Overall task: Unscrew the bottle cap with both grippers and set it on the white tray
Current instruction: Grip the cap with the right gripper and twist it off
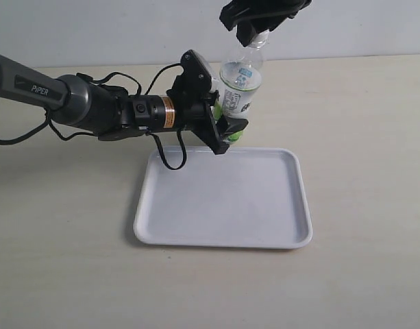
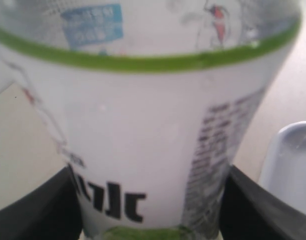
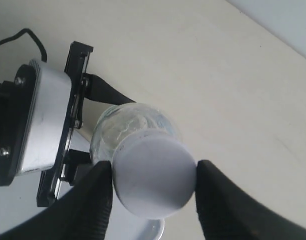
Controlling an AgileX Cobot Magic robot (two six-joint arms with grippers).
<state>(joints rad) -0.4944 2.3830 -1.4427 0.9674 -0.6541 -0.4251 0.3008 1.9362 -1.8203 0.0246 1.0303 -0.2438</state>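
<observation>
The clear bottle (image 1: 240, 82) with its white and green label is held tilted in the air over the back edge of the white tray (image 1: 223, 199). My left gripper (image 1: 223, 127) on the grey PIPER arm is shut on the bottle's lower body; in the left wrist view the label (image 2: 143, 140) fills the frame between both black fingers (image 2: 38, 210). My right gripper (image 1: 254, 31) comes down from above and is shut on the white bottle cap (image 3: 153, 175), which sits on the bottle's neck, a black finger (image 3: 95, 200) pressed to each side. In the exterior view the cap is hidden by that gripper.
The beige tabletop (image 1: 360, 123) spreads all round. A black cable (image 1: 165, 154) loops from the left arm over the tray's back left corner. The tray's corner (image 2: 292, 165) shows beside the bottle in the left wrist view.
</observation>
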